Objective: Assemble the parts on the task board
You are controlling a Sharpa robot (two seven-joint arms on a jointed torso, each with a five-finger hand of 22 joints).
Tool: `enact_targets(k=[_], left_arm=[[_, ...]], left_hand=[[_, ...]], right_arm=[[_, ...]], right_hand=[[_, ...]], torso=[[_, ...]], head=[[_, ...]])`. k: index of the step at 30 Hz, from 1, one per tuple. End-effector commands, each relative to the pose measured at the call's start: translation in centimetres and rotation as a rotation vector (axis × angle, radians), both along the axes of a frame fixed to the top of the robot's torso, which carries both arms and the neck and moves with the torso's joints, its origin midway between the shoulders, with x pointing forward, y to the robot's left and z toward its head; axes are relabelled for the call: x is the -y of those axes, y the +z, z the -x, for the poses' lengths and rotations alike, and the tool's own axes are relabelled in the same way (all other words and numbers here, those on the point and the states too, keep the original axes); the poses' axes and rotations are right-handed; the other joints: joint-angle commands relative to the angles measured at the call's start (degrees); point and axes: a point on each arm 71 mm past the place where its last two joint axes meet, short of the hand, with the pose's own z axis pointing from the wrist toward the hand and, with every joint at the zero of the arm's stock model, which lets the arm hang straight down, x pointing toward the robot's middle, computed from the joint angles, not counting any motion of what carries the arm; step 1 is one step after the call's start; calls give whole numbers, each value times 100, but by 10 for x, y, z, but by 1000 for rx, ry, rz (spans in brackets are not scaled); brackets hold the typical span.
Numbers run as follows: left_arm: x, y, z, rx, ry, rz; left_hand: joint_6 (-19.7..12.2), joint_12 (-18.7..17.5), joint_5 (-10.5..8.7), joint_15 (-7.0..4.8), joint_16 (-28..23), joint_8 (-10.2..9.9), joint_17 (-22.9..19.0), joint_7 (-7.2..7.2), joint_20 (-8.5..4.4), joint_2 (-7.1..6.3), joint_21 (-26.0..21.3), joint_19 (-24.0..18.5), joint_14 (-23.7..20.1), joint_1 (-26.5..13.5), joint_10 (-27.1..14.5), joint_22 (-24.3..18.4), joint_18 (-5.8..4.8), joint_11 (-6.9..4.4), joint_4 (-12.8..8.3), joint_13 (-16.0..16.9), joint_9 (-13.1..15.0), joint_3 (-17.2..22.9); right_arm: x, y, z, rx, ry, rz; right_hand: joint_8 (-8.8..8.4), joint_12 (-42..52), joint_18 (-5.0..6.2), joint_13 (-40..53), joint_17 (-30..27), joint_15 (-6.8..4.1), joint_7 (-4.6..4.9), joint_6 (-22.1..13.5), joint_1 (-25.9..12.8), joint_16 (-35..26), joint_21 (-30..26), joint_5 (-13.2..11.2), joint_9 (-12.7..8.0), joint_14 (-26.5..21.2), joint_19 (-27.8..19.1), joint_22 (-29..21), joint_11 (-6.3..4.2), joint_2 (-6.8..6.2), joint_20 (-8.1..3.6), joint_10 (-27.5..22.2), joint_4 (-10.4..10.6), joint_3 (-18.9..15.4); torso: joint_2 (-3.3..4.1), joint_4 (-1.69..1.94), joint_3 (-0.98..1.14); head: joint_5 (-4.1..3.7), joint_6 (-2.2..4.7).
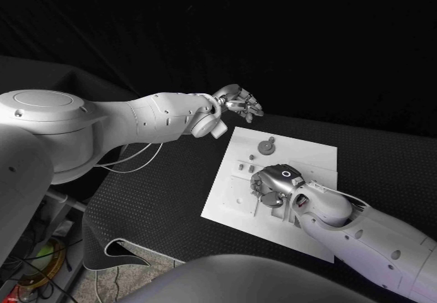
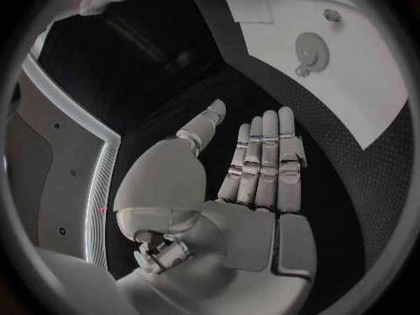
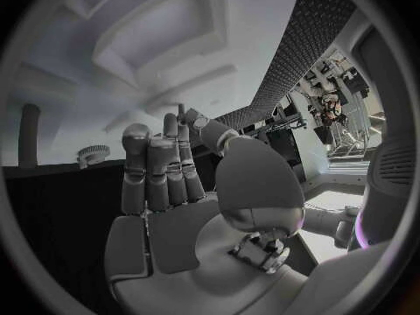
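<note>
- The task board [image 1: 305, 158] lies in the middle of the black table [image 1: 146, 202], a white plate turned at an angle, its long axis running from the near right corner up toward the far left.
- A grey gear [image 1: 266, 147] lies flat near the board's far end; being round, it points no particular way. The left wrist view shows it as a toothed disc [image 2: 309, 47] with a small knob beside it.
- A few small pegs [image 1: 247, 168] stand near the board's left edge; too small to tell their lean.
- The right hand [image 1: 276, 183] hovers over the board's middle, above a recess; its fingers [image 3: 162, 168] are bent, the thumb meeting the index fingertip, holding a small thing between them.
- The left hand [image 1: 235, 101] hangs beyond the board's far left corner, off the plate; its fingers [image 2: 262, 154] are straight and close together, thumb apart, empty.
- The gear lies between the two hands, on the far side of the right hand; I judge the left hand slightly nearer, though the right one is already over the board.
</note>
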Motion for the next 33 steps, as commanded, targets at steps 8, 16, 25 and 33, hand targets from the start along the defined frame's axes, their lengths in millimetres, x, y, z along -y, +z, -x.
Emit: enact_targets(k=[8, 16, 25, 33], left_arm=[[2, 1, 0, 0, -16, 4], [2, 2, 0, 0, -14, 4], [2, 2, 0, 1, -15, 4], [3, 2, -1, 1, -16, 4]], left_hand=[[-52, 17, -21, -11, -34, 26, 7, -5, -2, 3, -31, 40, 38, 76, -26, -6, 98, 10, 13, -10, -8, -33], [-54, 16, -21, -10, -38, 26, 10, -4, -1, 1, -33, 39, 38, 74, -28, -9, 97, 11, 13, -13, -9, -35], [-56, 16, -21, -9, -44, 25, 14, -3, -1, 3, -35, 39, 38, 73, -29, -12, 96, 12, 14, -16, -10, -37], [-58, 16, -21, -9, -49, 25, 18, -2, 0, 5, -36, 39, 39, 70, -30, -14, 96, 13, 15, -18, -11, -38]], right_arm=[[-2, 1, 1, 11, 10, -1], [-3, 0, 1, 4, 11, 5], [-2, -2, 1, -19, 13, 31], [-4, -2, 2, -20, 17, 27]], right_hand=[[15, 24, 363, 0, 5, -51, 32, 17, -18, -21, 22, 14, 10, 3, 7, 86, -85, 53, -47, 745, -11, 14], [15, 23, 363, 3, 7, -52, 32, 18, -18, -21, 23, 14, 11, 4, 8, 86, -85, 52, -48, 747, -16, 17], [14, 20, 363, 7, 8, -52, 33, 17, -23, -23, 23, 14, 13, 3, 8, 85, -85, 54, -49, 746, -18, 20], [12, 16, 363, 9, 9, -50, 35, 15, -28, -26, 21, 14, 14, 1, 6, 85, -83, 56, -49, 743, -21, 22]], torso=[[1, 0, -6], [3, -1, -8], [0, -5, -5], [-1, 1, -5]], head=[[5, 1], [22, 1], [27, 1], [31, 1]])
